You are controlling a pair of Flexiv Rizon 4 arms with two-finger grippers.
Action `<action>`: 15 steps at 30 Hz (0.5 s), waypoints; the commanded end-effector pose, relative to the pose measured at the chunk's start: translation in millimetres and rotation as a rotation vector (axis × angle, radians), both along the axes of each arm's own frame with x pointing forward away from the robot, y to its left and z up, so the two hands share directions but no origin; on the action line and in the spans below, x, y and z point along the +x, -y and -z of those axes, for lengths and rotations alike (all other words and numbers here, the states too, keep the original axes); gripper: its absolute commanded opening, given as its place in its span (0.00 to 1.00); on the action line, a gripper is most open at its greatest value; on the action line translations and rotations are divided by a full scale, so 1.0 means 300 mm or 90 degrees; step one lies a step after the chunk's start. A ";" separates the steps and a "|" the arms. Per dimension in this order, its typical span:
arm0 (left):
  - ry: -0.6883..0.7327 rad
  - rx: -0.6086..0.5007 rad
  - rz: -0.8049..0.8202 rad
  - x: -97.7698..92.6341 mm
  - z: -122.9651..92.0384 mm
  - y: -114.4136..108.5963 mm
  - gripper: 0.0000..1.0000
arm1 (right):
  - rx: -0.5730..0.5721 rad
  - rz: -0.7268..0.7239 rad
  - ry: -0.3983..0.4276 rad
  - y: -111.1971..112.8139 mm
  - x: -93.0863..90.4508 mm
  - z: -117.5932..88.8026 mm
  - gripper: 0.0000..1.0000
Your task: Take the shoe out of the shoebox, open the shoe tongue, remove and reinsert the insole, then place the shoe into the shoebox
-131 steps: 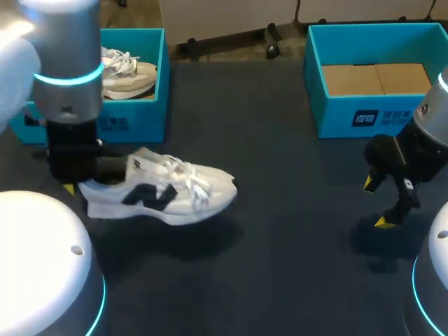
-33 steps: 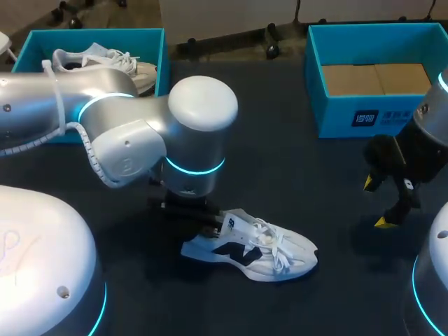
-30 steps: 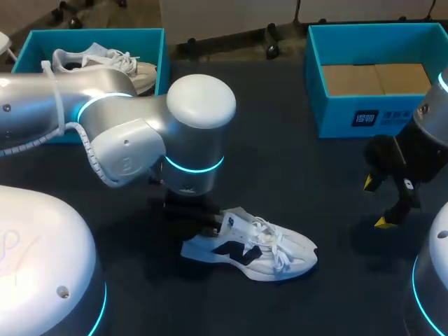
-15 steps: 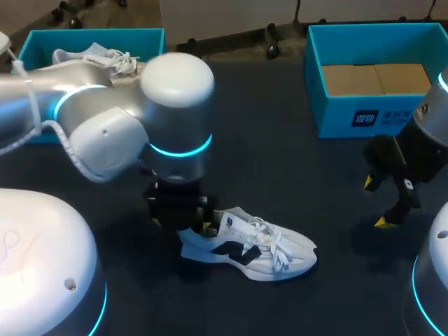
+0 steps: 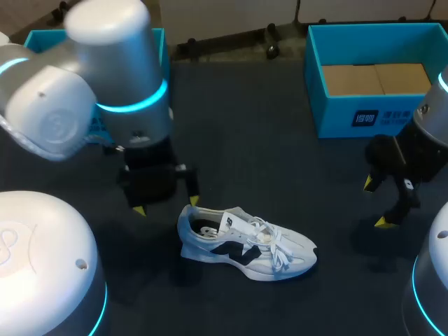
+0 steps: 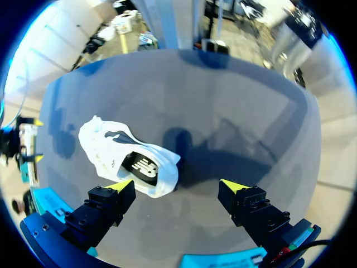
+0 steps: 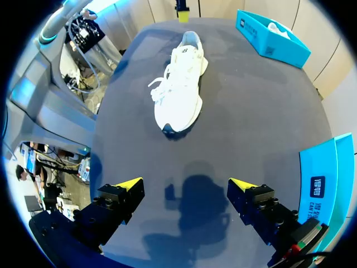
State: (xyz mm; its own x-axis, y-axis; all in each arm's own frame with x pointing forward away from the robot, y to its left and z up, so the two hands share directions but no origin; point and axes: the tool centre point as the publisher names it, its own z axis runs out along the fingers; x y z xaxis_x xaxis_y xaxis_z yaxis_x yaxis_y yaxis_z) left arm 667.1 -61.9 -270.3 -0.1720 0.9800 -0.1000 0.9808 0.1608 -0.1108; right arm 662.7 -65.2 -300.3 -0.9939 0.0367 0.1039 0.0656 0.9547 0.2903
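The white shoe (image 5: 245, 245) with a dark side mark stands upright on the worktop (image 5: 280, 161), toe toward 4 o'clock. My left tool (image 5: 166, 206) and right tool (image 5: 375, 203) are wide apart, both empty.

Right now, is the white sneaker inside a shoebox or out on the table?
Out. The white sneaker stands on its sole on the dark table, apart from the teal shoebox at the right.

Two white sneakers (image 5: 245, 241) (image 7: 277, 26), two teal shoeboxes (image 5: 378, 115) (image 7: 269, 47) and two yellow-tipped hands (image 5: 166, 206) (image 5: 375, 203) were counted at the tabletop (image 5: 280, 154).
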 end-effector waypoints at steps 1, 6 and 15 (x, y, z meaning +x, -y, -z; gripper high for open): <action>-0.080 -0.140 -0.086 0.013 -0.051 -0.110 1.00 | 0.000 0.000 0.001 0.001 -0.002 0.002 1.00; -0.188 -0.148 -0.204 0.031 -0.034 -0.153 1.00 | 0.000 0.000 0.001 0.001 -0.002 0.002 1.00; -0.188 -0.148 -0.204 0.031 -0.034 -0.153 1.00 | 0.000 0.000 0.001 0.001 -0.002 0.002 1.00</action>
State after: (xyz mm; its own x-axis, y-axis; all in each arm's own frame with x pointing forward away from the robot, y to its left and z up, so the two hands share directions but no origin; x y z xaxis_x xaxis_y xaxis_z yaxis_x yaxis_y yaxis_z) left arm 674.7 -17.4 -257.2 -0.5169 0.8309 -0.2059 0.8093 0.3960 -0.4338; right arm 662.7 -65.2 -300.3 -0.9939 0.0366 0.1039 0.0655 0.9547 0.2903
